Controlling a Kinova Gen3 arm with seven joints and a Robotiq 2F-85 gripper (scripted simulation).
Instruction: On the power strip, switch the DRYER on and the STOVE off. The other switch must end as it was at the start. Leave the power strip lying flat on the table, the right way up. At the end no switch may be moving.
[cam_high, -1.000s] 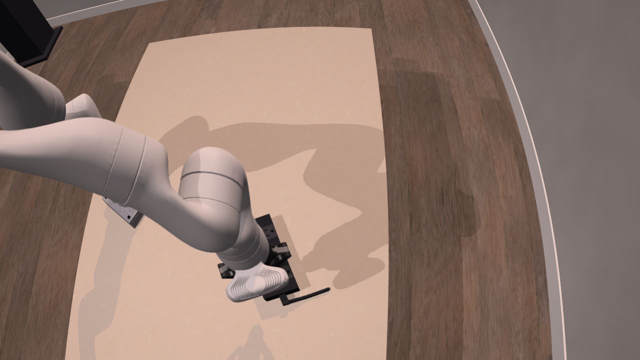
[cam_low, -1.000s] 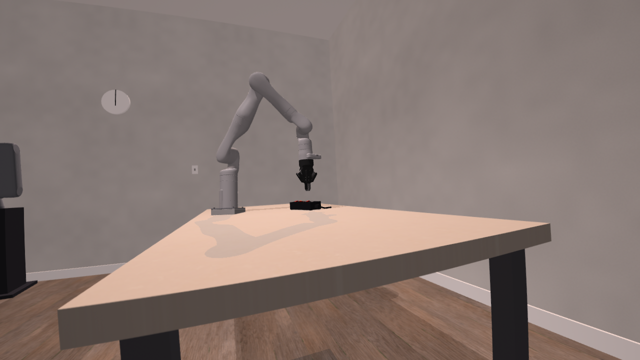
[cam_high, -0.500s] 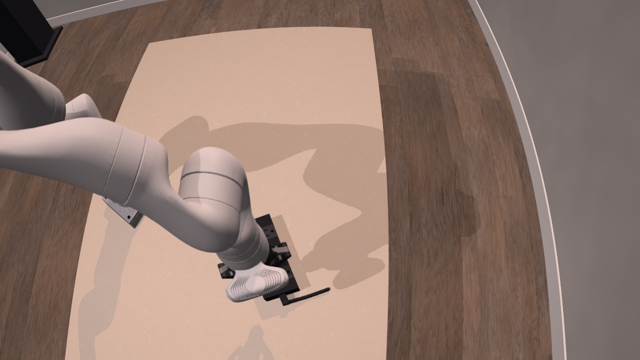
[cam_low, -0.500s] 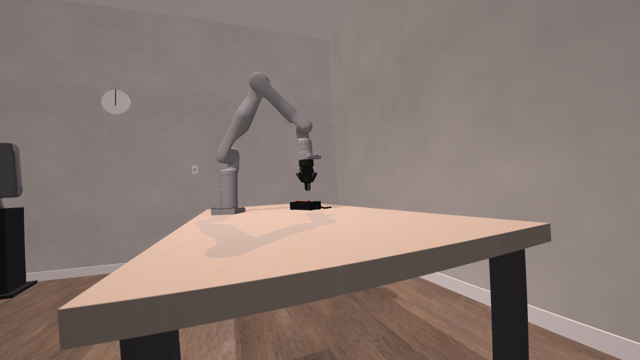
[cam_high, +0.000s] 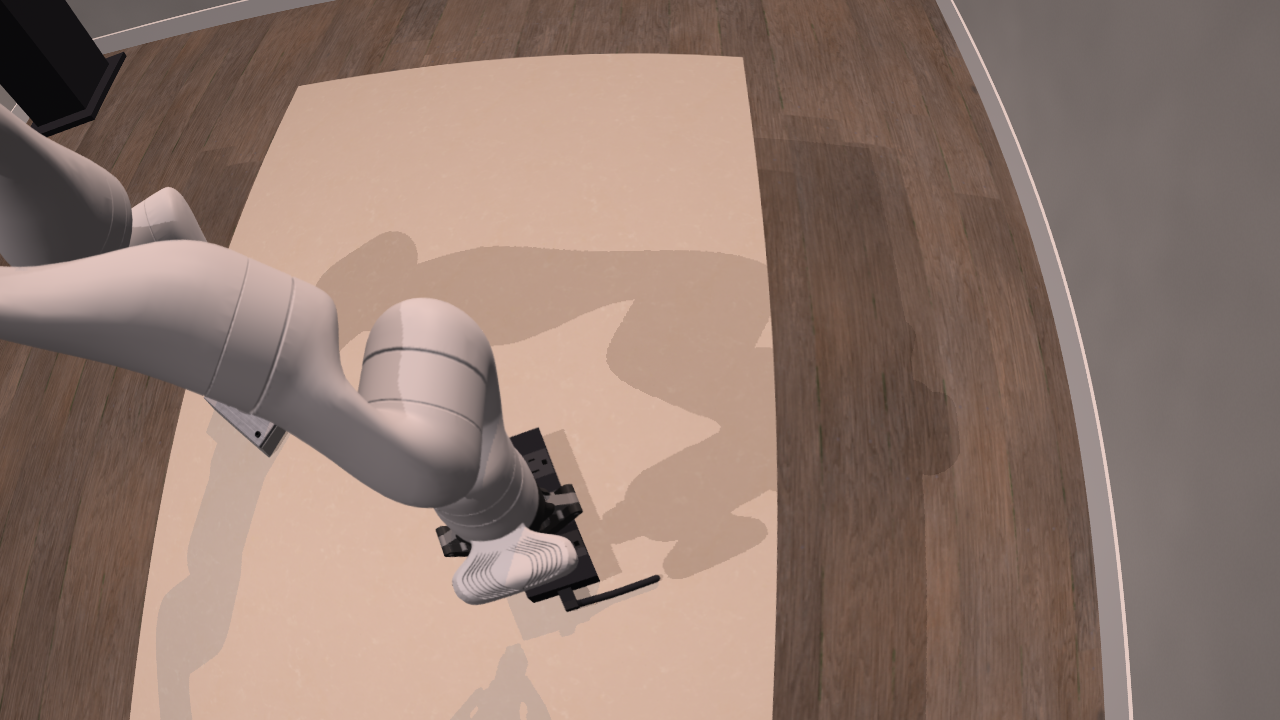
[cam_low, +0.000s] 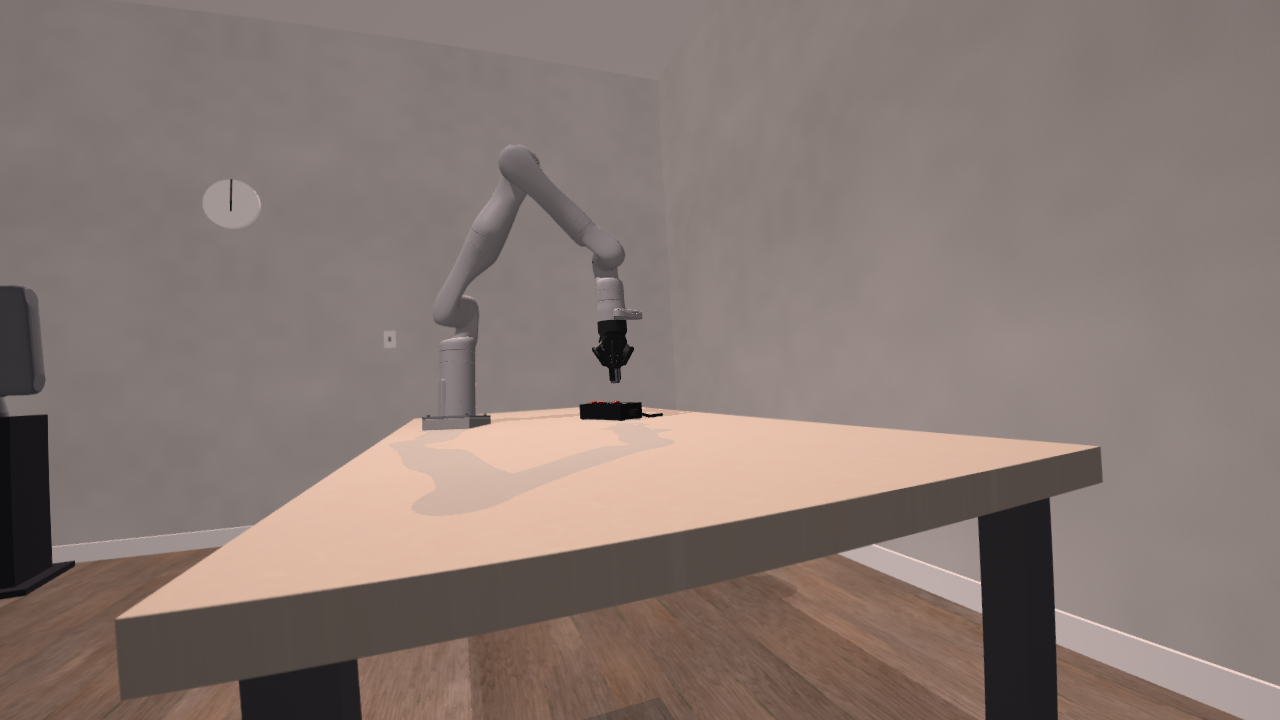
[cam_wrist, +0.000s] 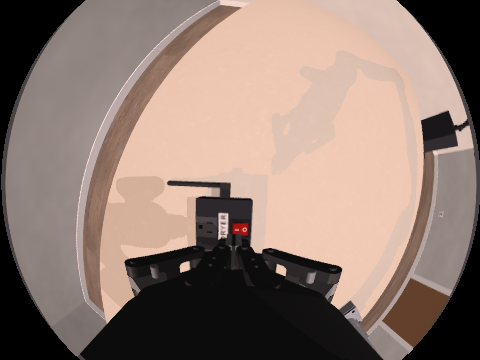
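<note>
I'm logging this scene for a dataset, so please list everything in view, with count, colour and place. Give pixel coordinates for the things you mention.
power strip (cam_high: 586, 573) (cam_low: 597, 411) (cam_wrist: 209, 205): one, black, flat on the table
DRYER label (cam_wrist: 223, 226): one, white, on the strip
rocker switch (cam_wrist: 240, 229): one visible from the wrist, red, beside the label
power cord (cam_high: 617, 591) (cam_wrist: 197, 184): one, black, at the strip's end
table (cam_high: 581, 161) (cam_low: 716, 483) (cam_wrist: 225, 100): one, pale tan, under the strip
wall clock (cam_low: 246, 204): one, pale with black hand, on the wall
wall plate (cam_low: 389, 339): one, white, right of the clock
arm (cam_high: 313, 385) (cam_low: 556, 201): one, light grey, mounted on the table
gripper (cam_low: 614, 381) (cam_wrist: 233, 246): one, black, shut, above the strip
</note>
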